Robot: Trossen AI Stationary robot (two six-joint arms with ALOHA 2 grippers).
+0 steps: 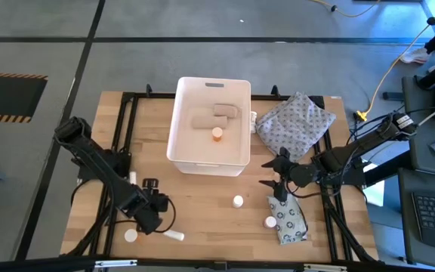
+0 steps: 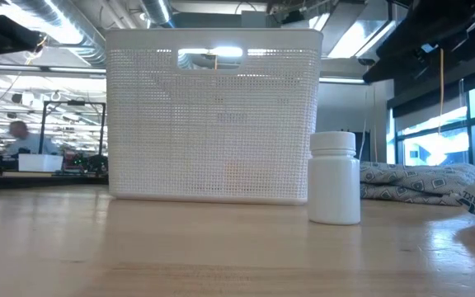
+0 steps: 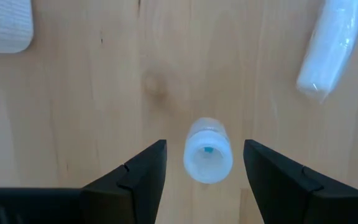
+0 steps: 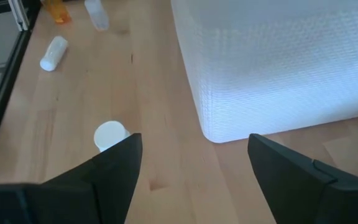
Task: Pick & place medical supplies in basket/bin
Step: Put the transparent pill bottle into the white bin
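Between our left gripper (image 3: 204, 163)'s parted jaws sits a small clear vial (image 3: 207, 151), untouched. We should drop lower, centre it, then squeeze gently. Our right gripper (image 4: 193, 163) hangs wide open, beside the tub (image 4: 278, 68).

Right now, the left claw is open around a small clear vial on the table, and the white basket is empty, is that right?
Not quite. The left claw is open around the small clear vial, but the white basket is not empty: the high view shows tan bandage rolls and an orange-capped bottle inside it.
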